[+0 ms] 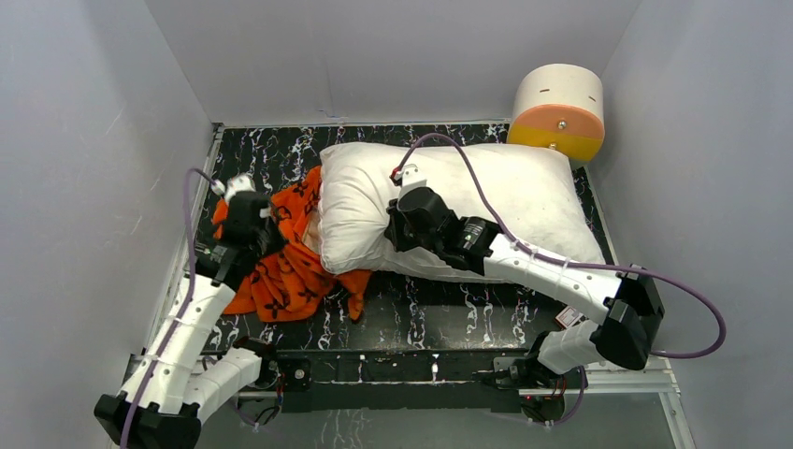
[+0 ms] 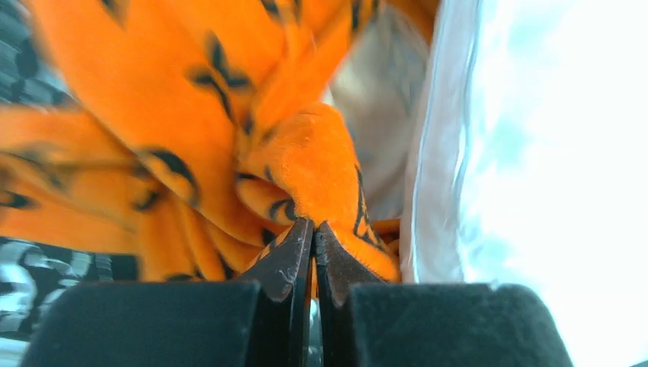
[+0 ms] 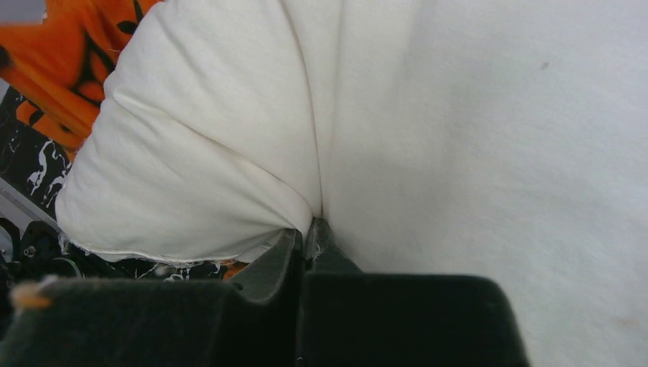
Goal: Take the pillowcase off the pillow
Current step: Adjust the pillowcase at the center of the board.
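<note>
On the black desk (image 1: 439, 313) with white squiggles lies the pillow (image 1: 533, 192). It is big, white and puffy, and it stretches from the middle toward the right side. Almost all of it is bare. The pillowcase (image 1: 285, 276) is bright orange with black flowers and stars. It sits in a crumpled heap at the left end of the pillow and touches it. A bit of orange pokes out under the pillow's near left corner. I cannot tell if any of the pillow is inside it.

The left arm reaches up to the orange heap. The left fingers (image 2: 307, 241) are closed tight, with a fold of the pillowcase pinched between them. In the left wrist view the white pillow is just beside them on the right.

The right arm stretches across to the near left part of the pillow. The right fingers (image 3: 302, 243) are closed too, and they pinch a bit of the white pillow cloth. A deep crease runs up from their tips.

A round white and orange drum (image 1: 558, 110) stands in the far right corner, just beside the pillow. A purple cable (image 1: 701, 323) loops out from the right arm.
</note>
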{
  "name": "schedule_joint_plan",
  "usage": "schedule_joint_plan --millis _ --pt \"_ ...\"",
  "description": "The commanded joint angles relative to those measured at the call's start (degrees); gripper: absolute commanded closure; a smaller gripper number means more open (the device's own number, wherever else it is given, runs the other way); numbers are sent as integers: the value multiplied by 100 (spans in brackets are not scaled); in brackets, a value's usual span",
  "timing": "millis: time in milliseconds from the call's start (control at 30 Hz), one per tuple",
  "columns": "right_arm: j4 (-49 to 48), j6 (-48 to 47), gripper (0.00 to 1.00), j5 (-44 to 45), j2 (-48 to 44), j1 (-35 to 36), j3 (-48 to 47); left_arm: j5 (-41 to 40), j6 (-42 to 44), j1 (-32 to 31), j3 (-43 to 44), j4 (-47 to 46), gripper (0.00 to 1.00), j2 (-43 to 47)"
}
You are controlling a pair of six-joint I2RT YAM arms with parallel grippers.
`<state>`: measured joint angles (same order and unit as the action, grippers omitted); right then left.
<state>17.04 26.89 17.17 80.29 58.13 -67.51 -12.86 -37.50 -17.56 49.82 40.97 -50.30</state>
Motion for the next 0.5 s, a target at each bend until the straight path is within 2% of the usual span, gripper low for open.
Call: schedule_joint_plan --millis 0,233,333,433,467 --pt "-333 102 99 248 -448 -100 44 -2841 1245 209 2080 430 100 -361" --pt "-432 310 99 -161 -532 -96 301 -4385 3040 508 4457 -429 100 -1029" --pt "-586 377 99 -486 -464 -92 389 -3953 3332 508 4861 -454 100 -1132" --pt "-644 437 99 -811 -266 -85 347 -3385 2899 508 4730 210 100 -1269" --pt "-660 423 99 -948 -188 -57 306 -3513 2691 508 4564 357 100 -1221"
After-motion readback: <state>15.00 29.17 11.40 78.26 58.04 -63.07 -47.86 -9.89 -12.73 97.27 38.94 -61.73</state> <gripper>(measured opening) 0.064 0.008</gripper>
